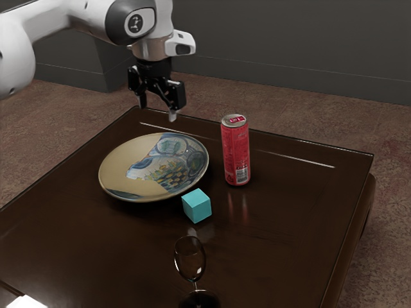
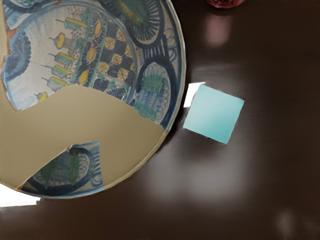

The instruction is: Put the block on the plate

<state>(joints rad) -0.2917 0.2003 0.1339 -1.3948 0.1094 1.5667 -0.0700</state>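
Observation:
My gripper [image 1: 156, 110] hangs well above the table's far side, behind and above the plate, its two fingers spread with nothing between them. The decorated plate [image 1: 131, 168] lies on the dark table. A small turquoise block [image 1: 197, 206] rests on the tabletop just outside the plate's rim, on the side toward the exterior view's camera. From the hand's camera, the block [image 2: 214, 114] sits beside the rim of the plate [image 2: 115, 135], off the plate.
A red can [image 1: 236, 151] stands upright on the table [image 1: 289, 212], near the plate and block. A clear wine glass [image 1: 191, 258] stands at the exterior view's lower middle. In the wrist view, part of the can [image 2: 225, 3] appears at the edge.

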